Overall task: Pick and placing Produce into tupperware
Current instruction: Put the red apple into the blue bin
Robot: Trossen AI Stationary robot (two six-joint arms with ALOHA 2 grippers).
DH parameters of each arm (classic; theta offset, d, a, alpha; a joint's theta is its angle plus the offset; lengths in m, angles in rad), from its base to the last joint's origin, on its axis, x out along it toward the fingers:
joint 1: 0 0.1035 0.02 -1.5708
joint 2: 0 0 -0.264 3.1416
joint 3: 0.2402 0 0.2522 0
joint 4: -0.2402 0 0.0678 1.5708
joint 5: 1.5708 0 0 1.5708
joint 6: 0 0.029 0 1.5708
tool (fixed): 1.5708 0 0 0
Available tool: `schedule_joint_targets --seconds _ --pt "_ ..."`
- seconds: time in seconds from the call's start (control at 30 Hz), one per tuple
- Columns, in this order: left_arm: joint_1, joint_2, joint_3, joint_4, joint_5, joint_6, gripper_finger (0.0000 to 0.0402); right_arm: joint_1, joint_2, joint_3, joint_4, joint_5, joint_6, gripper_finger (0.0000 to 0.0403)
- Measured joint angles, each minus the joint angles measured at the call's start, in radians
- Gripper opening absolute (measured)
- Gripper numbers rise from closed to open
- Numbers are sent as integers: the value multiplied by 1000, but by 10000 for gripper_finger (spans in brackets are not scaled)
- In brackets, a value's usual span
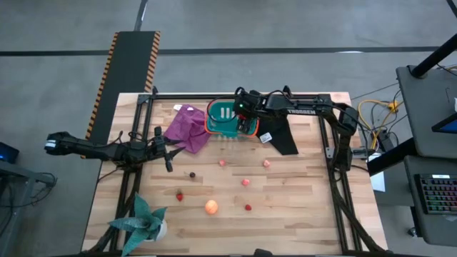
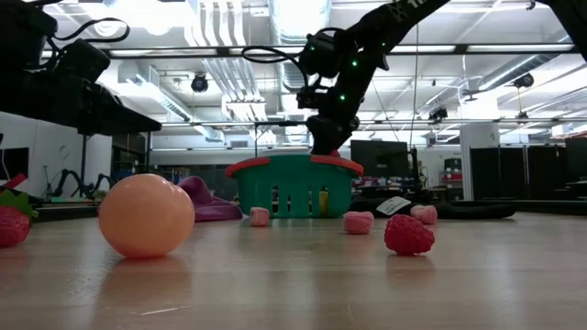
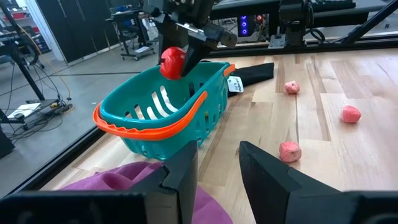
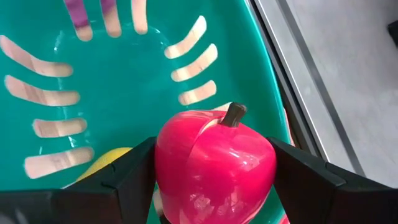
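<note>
High view: right gripper above the tupperware; left gripper idle beside it, fingers apart. Low view: orange ball well nearer. Right wrist view: jaws clench the red apple (light, rigid, probably slippery; flanks grip best); yellow piece below, purple cloth adjoining.

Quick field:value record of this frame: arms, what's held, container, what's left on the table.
right gripper: over the teal container, shut on a red apple
left gripper: open, empty, near the purple cloth
container contents: a yellow piece on the slotted bottom
loose on table: orange ball, several small red and pink pieces, one dark piece
other items: black cloth beside the container, green spiky plant at the table's near left corner
</note>
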State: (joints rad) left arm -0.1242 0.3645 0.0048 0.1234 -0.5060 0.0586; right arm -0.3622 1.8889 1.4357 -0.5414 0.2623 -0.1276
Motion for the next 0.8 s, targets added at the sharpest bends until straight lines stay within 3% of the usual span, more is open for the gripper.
schedule_joint_targets --seconds 0.53,0.8 --pt "0 1 0 -1 0 0 105 -1 88 -3 6 0 4 282" --pt "0 1 0 -1 0 0 105 -3 71 -1 7 0 3 284"
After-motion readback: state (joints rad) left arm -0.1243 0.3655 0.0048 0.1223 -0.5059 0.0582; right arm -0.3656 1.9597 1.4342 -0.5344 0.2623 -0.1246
